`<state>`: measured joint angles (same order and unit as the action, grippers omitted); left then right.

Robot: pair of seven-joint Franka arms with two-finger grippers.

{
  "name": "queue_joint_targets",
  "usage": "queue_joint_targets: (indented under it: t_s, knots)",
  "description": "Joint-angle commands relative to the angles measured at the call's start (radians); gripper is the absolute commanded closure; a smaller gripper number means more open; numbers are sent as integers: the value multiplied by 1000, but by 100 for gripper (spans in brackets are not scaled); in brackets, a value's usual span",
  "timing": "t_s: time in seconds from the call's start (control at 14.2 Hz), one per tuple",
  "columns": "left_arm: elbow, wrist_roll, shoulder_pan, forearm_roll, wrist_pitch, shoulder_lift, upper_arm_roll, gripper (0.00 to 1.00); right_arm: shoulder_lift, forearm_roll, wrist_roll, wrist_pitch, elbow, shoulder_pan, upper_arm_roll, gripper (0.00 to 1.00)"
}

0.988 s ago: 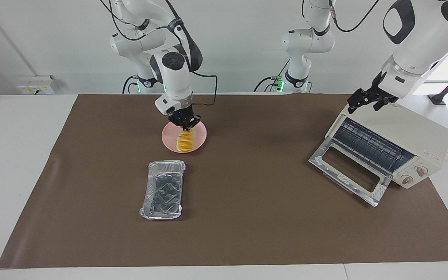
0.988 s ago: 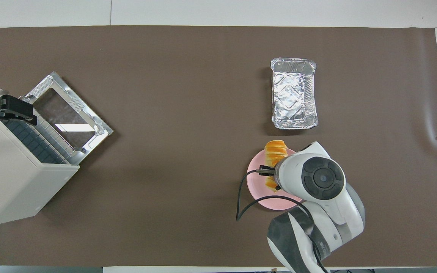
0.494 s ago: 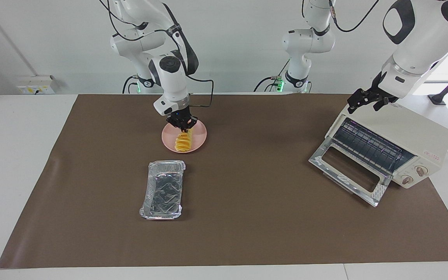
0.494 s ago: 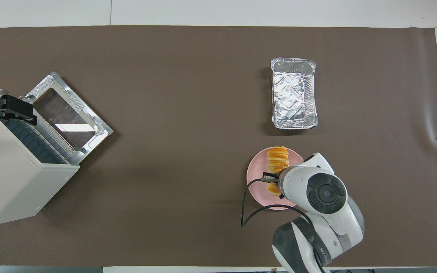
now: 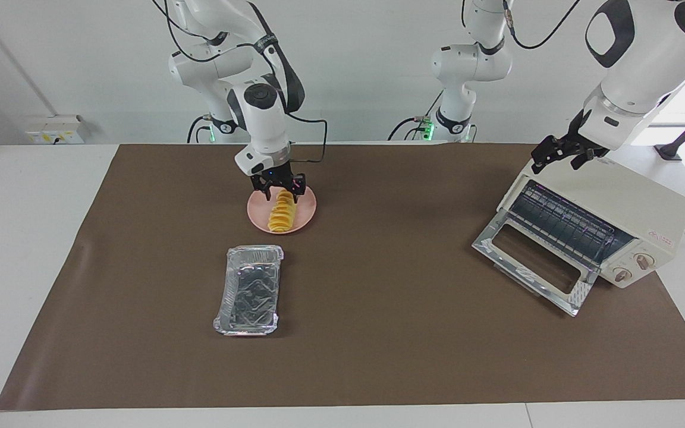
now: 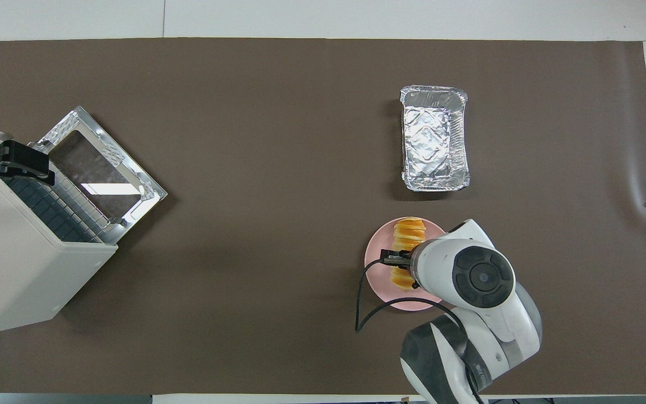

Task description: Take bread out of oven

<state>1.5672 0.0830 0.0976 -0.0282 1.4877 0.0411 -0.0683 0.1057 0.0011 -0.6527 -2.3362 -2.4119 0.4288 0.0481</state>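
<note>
Facing view first: the right pincer (image 5: 280, 189), in the upper left-centre of the frame, sits low over the end of the bread (image 5: 281, 214) nearest the robots, its two fingers spread apart to either side of the loaf rather than pinching it. The bread lies flat along the pink plate (image 5: 305, 214), so by my reading it has been let go and the pincer is free of it. In the overhead view the same arm's white wrist covers the pincer, in the lower right-centre of the frame, and both ends of the bread show on the plate.

Outward from there, the foil tray (image 5: 249, 289) sits lower in the facing view, farther from the robots than the plate, with nothing in it. At the right of the frame the oven (image 5: 625, 219) stands with its glass door (image 5: 534, 261) dropped open onto the worktop (image 5: 390, 333); the wire rack (image 5: 562, 223) inside looks bare. The left pincer (image 5: 561, 153) hovers at the oven's top edge nearest the robots, waiting; its fingers are apart.

As a judgement, the task is essentially done: the bread is out of the oven and resting on the plate. What seems left is for the right arm to lift clear, and perhaps for the door to be closed, though the task does not ask for that.
</note>
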Motion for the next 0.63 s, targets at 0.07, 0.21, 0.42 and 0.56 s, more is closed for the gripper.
queue_joint_targets:
  t_s: [0.07,0.21,0.42,0.56]
  knots:
    - [-12,-5,-10,-15,-1,3,2,0,2,13,97,171,199,-71,-11,0]
    - [-12,-5,-10,-15,-1,3,2,0,2,13,278,230,284,-142,-11,0]
    - [-12,-5,-10,-13,-1,3,2,0,0,46,557,466,474,-257,-14,0]
    - [-12,-5,-10,-15,-1,3,2,0,-26,46,709,651,610,-338,-14,0]
